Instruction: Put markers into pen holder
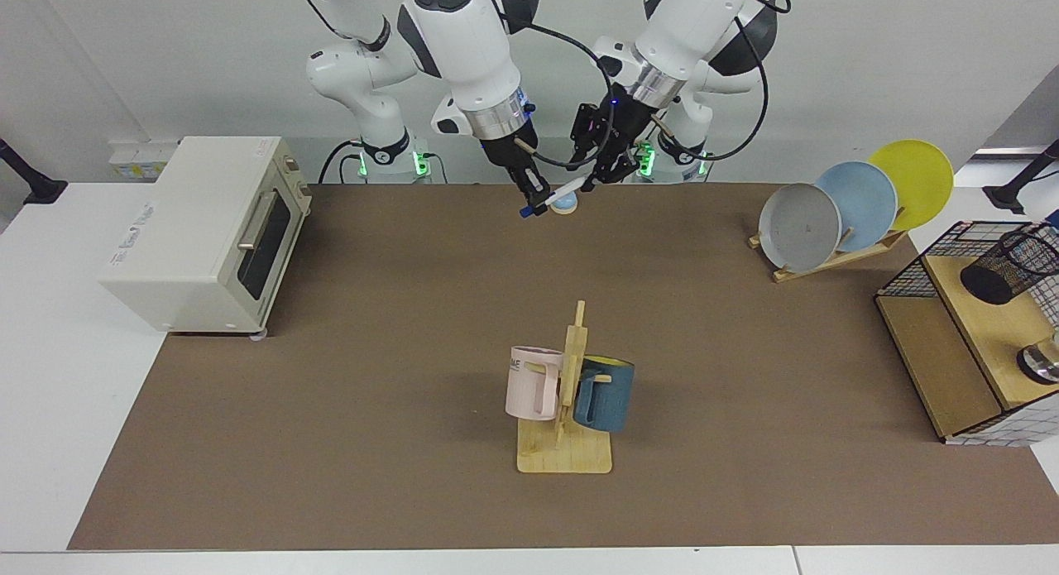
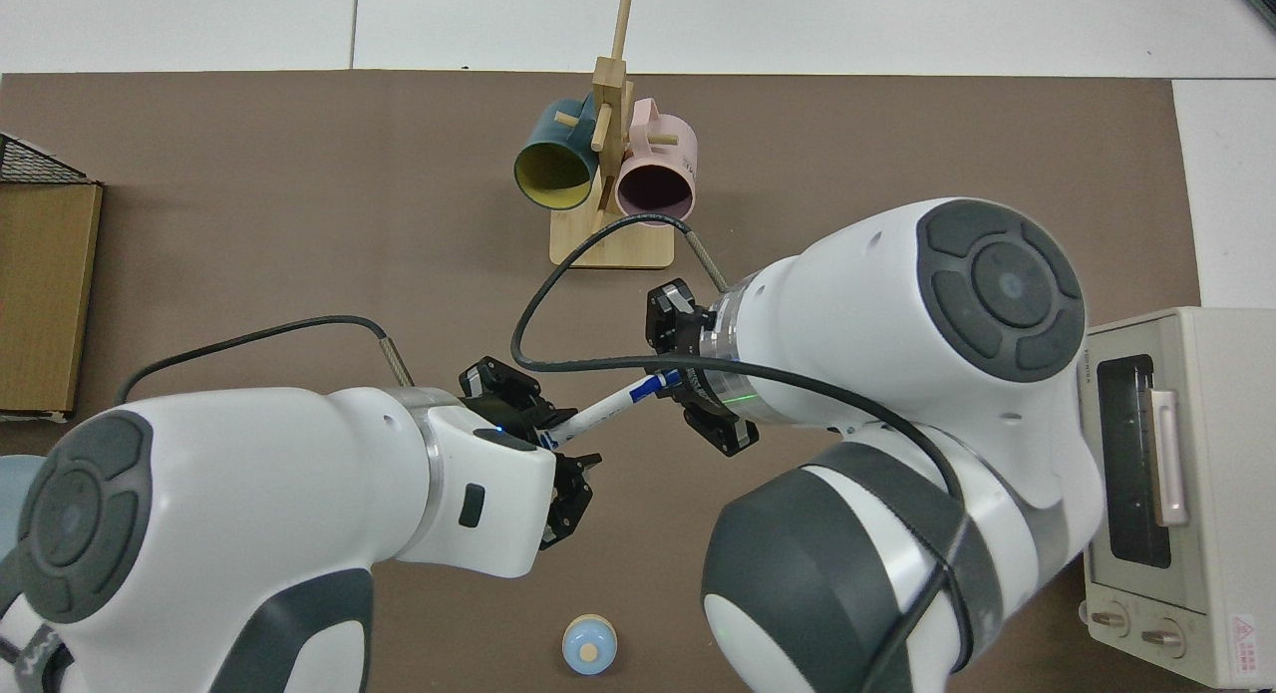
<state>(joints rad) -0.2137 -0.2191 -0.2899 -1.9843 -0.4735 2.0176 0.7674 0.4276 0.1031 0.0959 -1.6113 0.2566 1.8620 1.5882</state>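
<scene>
Step in hand: handover of slim white-barrelled marker with dark blue cap, in mid-air above far edge of brown counter.

Right pincer: clamping the marker near its capped end, barrel slanting out toward 8 o'clock in the top view.

Left pincer: fingers parted, straddling the marker's free end; contact not discernible.

Black wire-mesh cylindrical pen holder: standing upright on the wooden board of the black wire-grid basket at 3 o'clock in the facing view, well apart from both pincers. Out of the top view.

Also present: wooden mug tree with pink and teal mugs, cream toaster oven, plate rack, small blue round object.

Next move, by judgement: closing the left pincer firmly on the barrel before loosening the right, then carrying toward the holder; matching the marker to the holder's mouth needing care.
</scene>
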